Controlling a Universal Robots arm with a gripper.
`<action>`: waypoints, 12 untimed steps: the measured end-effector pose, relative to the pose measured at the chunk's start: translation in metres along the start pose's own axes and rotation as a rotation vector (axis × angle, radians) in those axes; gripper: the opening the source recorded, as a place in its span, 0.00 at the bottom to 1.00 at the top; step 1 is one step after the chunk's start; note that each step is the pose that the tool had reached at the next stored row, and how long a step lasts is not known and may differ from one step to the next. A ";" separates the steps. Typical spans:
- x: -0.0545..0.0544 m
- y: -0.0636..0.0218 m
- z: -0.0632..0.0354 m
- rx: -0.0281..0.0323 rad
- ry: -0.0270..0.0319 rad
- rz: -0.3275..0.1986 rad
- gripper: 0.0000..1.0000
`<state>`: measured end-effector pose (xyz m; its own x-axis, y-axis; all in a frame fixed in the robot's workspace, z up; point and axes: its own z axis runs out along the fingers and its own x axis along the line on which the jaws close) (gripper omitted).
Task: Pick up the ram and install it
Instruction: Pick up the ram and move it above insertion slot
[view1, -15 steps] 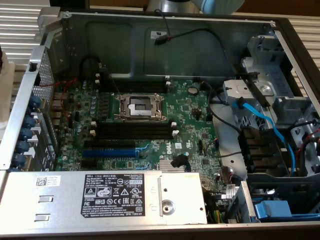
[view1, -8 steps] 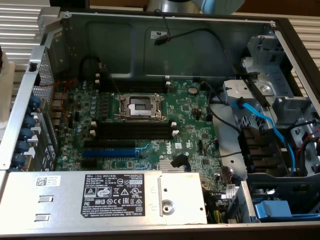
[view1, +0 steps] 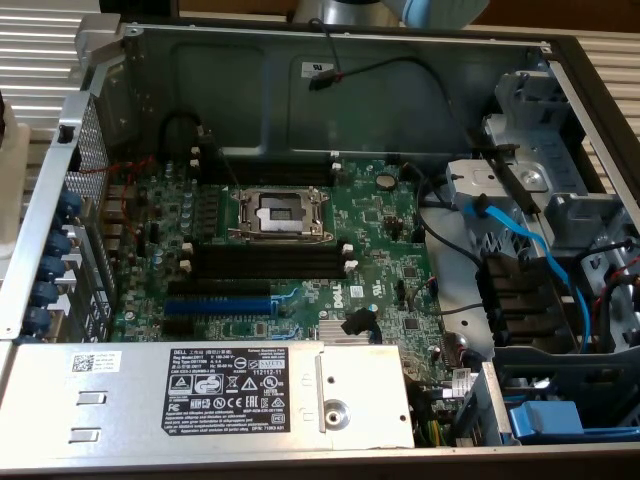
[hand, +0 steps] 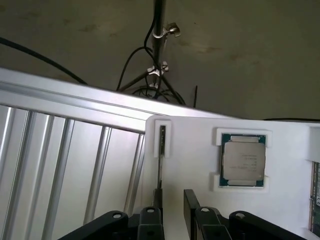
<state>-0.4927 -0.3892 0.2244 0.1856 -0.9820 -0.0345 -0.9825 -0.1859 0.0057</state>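
The ram (hand: 161, 160) stands on edge in a white holder (hand: 162, 125) on a white tray (hand: 200, 170), seen edge-on as a thin dark strip. My gripper (hand: 173, 207) hovers over it, open, with a gap between the two black fingers (hand: 191, 202). The ram's near end runs down beside one finger, and I cannot tell whether they touch. In the exterior view the motherboard (view1: 380, 240) lies in the open computer case, with its long black slots (view1: 265, 262) with white end clips below the processor socket (view1: 280, 212).
A processor chip (hand: 243, 160) sits in its own white holder on the tray, beside the ram. A green board edge (hand: 315, 195) shows at the tray's right side. Ribbed metal table (hand: 60, 165), tripod and cables (hand: 157, 75) lie beyond. A blue slot (view1: 215, 305), power supply (view1: 200, 395) and drive cage cables (view1: 520, 240) crowd the case.
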 end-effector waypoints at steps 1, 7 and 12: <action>0.000 0.0000 0.0009 -0.0011 0.0015 0.000 0.31; 0.000 0.0000 0.0035 -0.0161 0.0334 0.001 0.31; 0.000 0.0002 0.0086 0.0078 0.0449 0.001 0.31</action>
<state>-0.4929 -0.3892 0.2158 0.1853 -0.9826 0.0104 -0.9827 -0.1853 -0.0021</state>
